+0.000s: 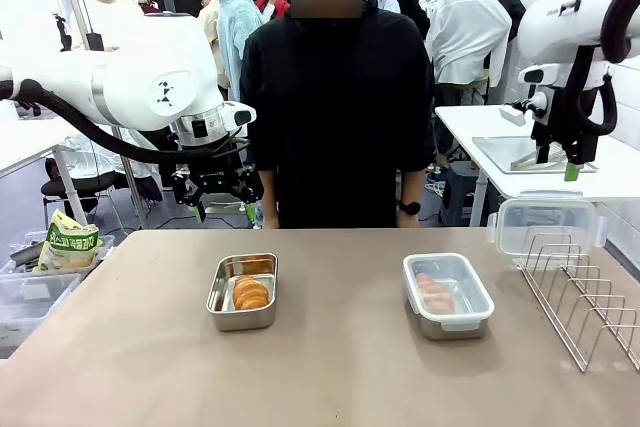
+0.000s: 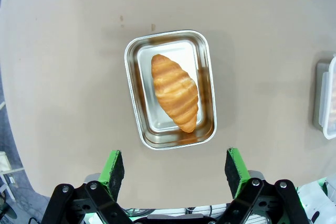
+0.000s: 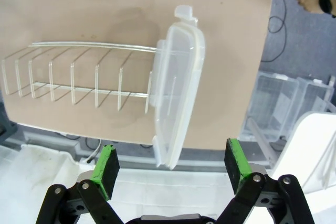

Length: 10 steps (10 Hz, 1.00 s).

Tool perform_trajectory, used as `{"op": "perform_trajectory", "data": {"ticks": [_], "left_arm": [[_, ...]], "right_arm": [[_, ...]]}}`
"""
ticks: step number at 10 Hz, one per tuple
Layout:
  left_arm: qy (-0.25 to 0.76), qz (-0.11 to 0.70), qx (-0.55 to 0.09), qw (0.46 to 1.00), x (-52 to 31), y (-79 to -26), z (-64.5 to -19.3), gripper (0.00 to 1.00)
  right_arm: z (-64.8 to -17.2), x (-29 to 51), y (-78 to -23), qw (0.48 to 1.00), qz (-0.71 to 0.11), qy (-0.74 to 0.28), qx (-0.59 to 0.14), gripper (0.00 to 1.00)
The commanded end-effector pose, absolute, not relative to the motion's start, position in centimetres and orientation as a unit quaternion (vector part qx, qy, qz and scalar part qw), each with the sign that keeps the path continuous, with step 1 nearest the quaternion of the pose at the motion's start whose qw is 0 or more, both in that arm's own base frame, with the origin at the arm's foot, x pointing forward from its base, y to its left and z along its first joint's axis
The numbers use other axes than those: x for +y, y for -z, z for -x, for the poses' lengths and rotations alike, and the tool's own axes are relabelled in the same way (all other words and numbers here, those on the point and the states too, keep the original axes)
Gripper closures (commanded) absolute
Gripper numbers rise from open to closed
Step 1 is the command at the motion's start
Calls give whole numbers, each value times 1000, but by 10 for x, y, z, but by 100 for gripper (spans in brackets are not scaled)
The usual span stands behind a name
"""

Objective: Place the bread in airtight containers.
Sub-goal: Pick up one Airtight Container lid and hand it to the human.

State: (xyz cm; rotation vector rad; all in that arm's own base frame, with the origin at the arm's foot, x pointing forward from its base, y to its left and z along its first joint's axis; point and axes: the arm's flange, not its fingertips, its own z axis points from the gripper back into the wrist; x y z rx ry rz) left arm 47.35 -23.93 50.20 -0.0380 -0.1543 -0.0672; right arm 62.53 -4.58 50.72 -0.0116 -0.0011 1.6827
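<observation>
The lidded container [image 2: 326, 97] is cut off by the left wrist view's edge. Its bread [image 1: 435, 294] blurs behind the clear lid [image 1: 450, 288].

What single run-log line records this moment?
left gripper: open above open box with bread | right gripper: open over spare lid | other box: lidded

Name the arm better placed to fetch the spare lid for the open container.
Right, probably. The right pincer hangs open directly over the clear lid standing in the wire rack. The left pincer hovers open above the unlidded container holding bread, away from the rack.
</observation>
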Motion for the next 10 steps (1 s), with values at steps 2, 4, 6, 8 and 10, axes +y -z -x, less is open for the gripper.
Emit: {"op": "perform_trajectory", "data": {"ticks": [2, 4, 6, 8, 10], "left_arm": [[31, 13, -81, 996, -238, -504, -473, 0], [31, 13, -81, 996, -238, -504, -473, 0], [31, 13, -81, 996, -238, -504, -473, 0], [31, 13, -81, 996, -238, -504, -473, 0], [31, 13, -81, 996, -238, -504, -473, 0]], "right_arm": [[-649, -40, -493, 672, 17, -740, -20, 0], [-651, -39, -481, 690, -7, -724, -17, 0], [-652, -39, -477, 699, -36, -714, 2, 0], [-654, -39, -467, 699, -37, -714, 3, 0], [-656, -43, -448, 706, -52, -706, -4, 0]]}}
